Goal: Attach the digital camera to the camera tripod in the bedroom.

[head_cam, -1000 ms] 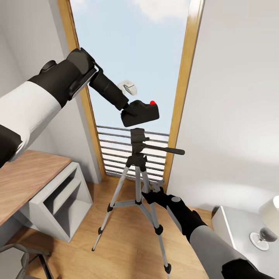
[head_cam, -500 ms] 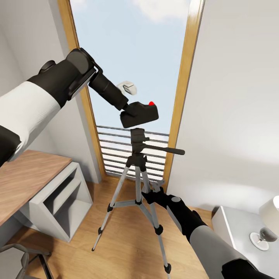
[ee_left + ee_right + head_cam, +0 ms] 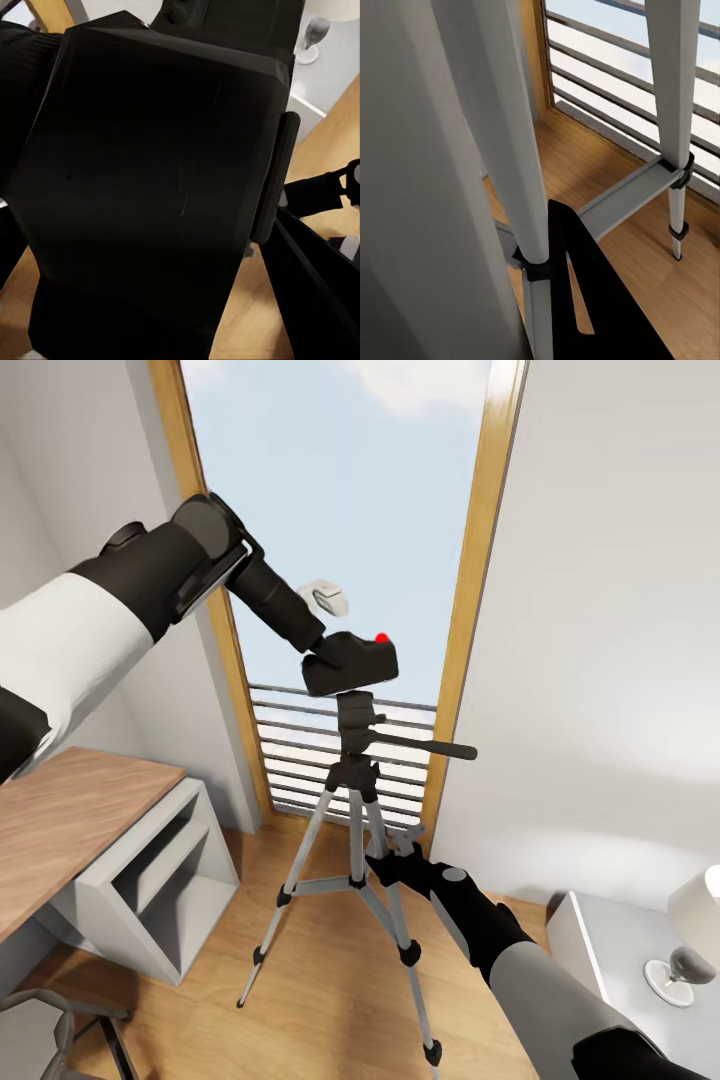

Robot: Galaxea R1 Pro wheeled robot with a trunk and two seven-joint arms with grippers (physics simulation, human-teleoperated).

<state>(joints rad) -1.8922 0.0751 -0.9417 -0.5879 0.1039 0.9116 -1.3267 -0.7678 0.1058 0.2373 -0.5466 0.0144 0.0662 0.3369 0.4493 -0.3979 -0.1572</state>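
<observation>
Head view shows the left gripper (image 3: 322, 652) closed on the digital camera (image 3: 351, 664), its fingers hidden behind the body but holding it at the near left end; the camera is a small black compact body with a red button (image 3: 381, 637) on top, tilted slightly, its underside just above the black head of the camera tripod (image 3: 357, 712), whether touching or a hair apart I cannot tell; in the left wrist view the dark camera body (image 3: 157, 187) sits right against the lens, with a black finger (image 3: 315, 285) beside it; the tripod has thin silver legs with black joints and feet, a long black pan handle (image 3: 425, 747) sticking out to the right, and it stands on the light wood floor (image 3: 330, 1000) in front of the tall wood-framed window (image 3: 470, 560) with its railing (image 3: 290, 740); the right gripper (image 3: 385, 865) is at the tripod's legs below the centre hub, and whether its fingers are clamped I cannot tell; the right wrist view looks past a silver leg (image 3: 510, 150) and a cross brace (image 3: 622, 199); a wooden tabletop (image 3: 60, 830) lies at the left.
</observation>
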